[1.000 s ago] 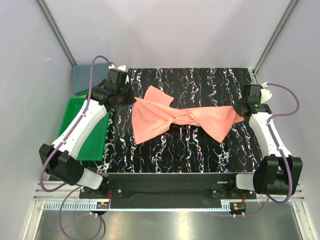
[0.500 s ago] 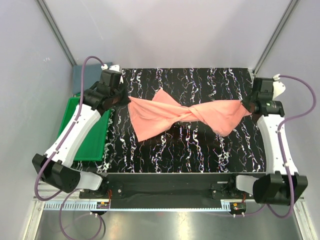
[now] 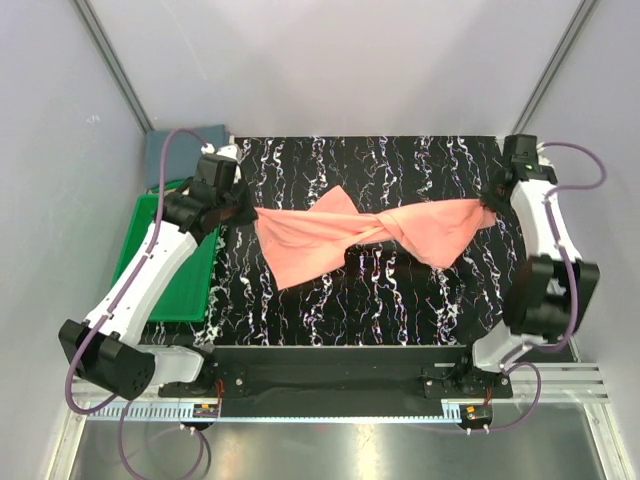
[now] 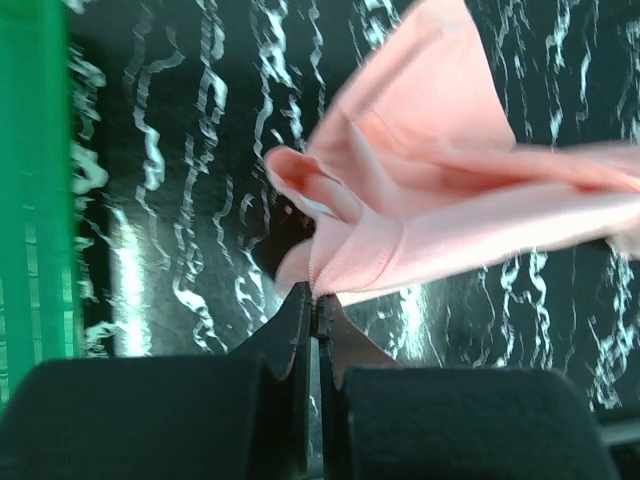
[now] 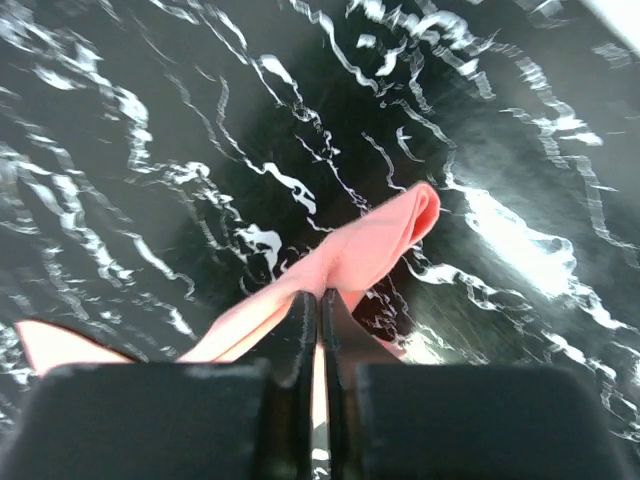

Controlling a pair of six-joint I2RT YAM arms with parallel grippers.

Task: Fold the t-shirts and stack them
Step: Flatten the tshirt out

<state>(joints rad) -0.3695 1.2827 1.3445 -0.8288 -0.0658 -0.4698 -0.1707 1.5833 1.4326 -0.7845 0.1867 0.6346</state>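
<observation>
Stretching the salmon-pink t-shirt (image 3: 320, 240) across the table (image 3: 380, 310), the left gripper (image 3: 243, 208) and right gripper (image 3: 492, 210) each pinch one end fully closed near the left and right edges, likely to pull out its middle twist. The blue-grey t-shirt (image 3: 170, 155) waits beyond the far left corner.

The salmon-pink t-shirt (image 3: 360, 235) is showing as soft, matt knit cloth with a stitched hem, creasing into smooth folds. The blue-grey t-shirt (image 3: 170, 160) is looking like matt cloth too. The tabletop (image 3: 400, 300) is gleaming: smooth, glossy black with white marble-like veining, throwing back bright glare in both wrist views. The green tray (image 3: 195, 280) is appearing as smooth plastic with a slight sheen. The left gripper (image 4: 314, 305) and right gripper (image 5: 320, 300) are showing matt black fingers. The metal sheet (image 3: 330, 450) is shining dully.
</observation>
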